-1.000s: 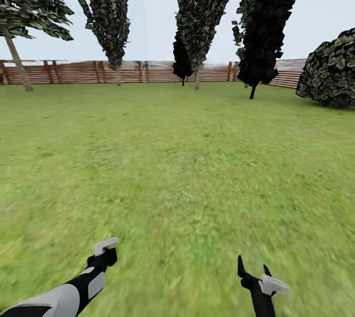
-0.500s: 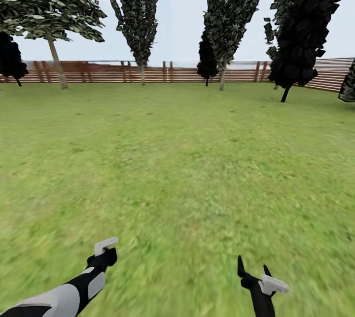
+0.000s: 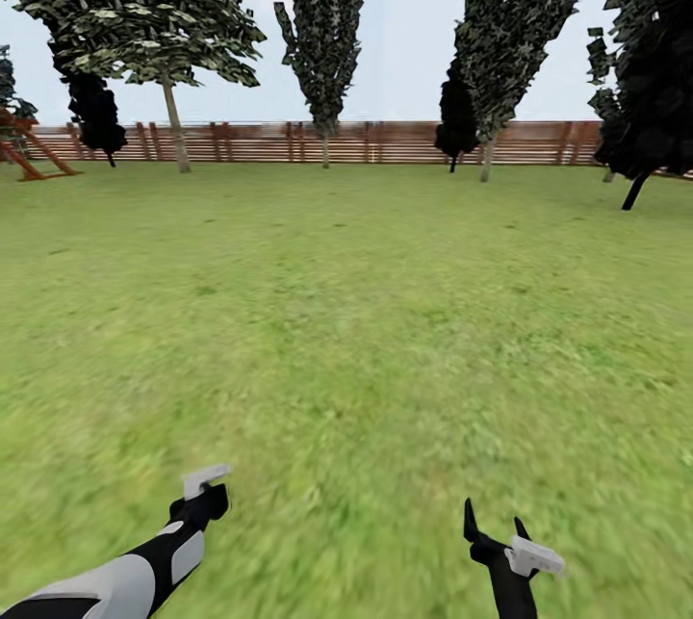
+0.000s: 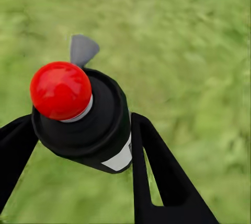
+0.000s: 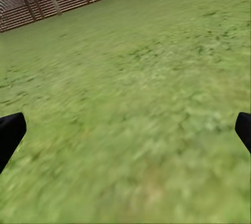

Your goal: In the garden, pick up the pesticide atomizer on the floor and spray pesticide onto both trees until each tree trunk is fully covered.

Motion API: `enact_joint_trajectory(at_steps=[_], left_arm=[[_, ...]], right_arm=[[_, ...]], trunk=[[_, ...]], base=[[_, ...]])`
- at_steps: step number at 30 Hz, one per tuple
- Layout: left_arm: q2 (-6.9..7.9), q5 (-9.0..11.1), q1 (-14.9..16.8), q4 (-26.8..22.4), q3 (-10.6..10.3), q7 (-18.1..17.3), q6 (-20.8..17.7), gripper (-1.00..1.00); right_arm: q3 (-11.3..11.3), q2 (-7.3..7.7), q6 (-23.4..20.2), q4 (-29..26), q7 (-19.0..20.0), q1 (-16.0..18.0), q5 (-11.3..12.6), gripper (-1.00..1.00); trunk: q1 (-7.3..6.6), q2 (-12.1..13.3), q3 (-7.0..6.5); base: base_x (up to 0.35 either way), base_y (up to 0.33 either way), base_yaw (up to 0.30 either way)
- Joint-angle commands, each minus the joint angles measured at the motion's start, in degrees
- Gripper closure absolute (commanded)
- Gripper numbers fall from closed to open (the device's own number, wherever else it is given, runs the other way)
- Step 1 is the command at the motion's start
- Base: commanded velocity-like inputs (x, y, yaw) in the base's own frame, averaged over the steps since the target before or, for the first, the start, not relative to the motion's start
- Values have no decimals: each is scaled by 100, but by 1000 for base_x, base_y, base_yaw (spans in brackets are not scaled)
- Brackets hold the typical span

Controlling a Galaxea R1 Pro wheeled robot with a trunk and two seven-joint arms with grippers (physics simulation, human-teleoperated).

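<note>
Green blurry grass lawn [image 3: 366, 311] stretches from near me to the far brown wooden slat fence [image 3: 385, 142]. My left gripper [image 4: 78, 145] is clamped on the small black pesticide atomizer [image 4: 99, 125]: one black finger [image 4: 157, 177] presses on each side of the bottle. In the left wrist view the bottle has a round red cap [image 4: 60, 89] on the top, a grey nozzle piece [image 4: 82, 49] beyond it, and a white label [image 4: 121, 158] on the side. The bottle hangs above the grass and does not touch it. In the head view my left arm [image 3: 125, 576] comes in at the near left, with a white part [image 3: 206, 478] at its tip; I cannot make out the bottle itself there.

My right gripper [image 3: 493, 529] is at the near right, above the grass, with its two black fingers [image 3: 470, 521] spread apart and nothing between them. In the right wrist view the two fingertips [image 5: 10, 132] stand at opposite edges, with lawn between.

Far away, a tree with a pale leaning trunk [image 3: 175, 128] stands at the left before the fence. Two tall narrow dark green trees [image 3: 322, 22] rise in the middle and to the right, and a black conifer [image 3: 654, 70] is at the far right. A red-brown wooden frame [image 3: 24, 152] stands at the far left edge.
</note>
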State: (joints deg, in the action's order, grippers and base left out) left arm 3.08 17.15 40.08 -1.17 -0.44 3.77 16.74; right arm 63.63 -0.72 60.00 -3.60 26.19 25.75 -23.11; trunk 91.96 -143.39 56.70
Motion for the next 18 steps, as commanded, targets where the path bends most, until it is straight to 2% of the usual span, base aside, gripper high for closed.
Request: enact_joint_trajectory(at_steps=[1,18], left_arm=[[0,-1,0,-3,0,1,-2,100],[0,-1,0,-3,-3,1,-2,100]], right_arm=[[0,-1,0,0,0,0,0,-100],[-18,-7,0,0,33,0,-17,-100]], trunk=[[0,0,-4],[0,0,-72]], base=[[259,216,271],[259,216,270]])
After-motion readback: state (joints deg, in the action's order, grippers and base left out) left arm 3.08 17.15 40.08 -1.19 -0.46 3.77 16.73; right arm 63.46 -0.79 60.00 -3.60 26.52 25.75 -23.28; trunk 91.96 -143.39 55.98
